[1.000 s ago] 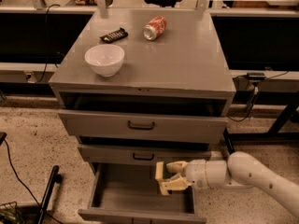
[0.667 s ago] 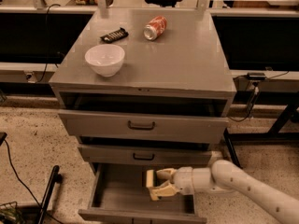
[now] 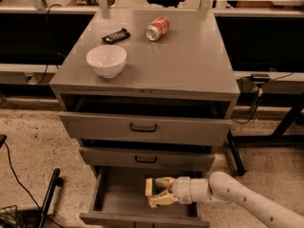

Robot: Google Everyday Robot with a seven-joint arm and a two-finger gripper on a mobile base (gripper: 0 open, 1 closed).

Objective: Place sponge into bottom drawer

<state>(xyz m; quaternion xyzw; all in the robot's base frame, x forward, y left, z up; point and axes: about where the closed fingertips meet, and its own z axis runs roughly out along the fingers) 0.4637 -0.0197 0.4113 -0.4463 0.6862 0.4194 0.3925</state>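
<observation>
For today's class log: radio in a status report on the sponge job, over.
Gripper inside open bottom drawer, right of centre. Sponge at its tip, within the drawer. No obstruction seen.

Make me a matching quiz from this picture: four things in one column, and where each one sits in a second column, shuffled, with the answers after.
Column one
A. white bowl
B. soda can
C. black packet
D. gripper

Column two
1. reaching into the open bottom drawer
2. lying on its side at the back of the cabinet top
3. upright near the front left of the cabinet top
4. lying flat between the bowl and the can

Pairs: A-3, B-2, C-4, D-1
</observation>
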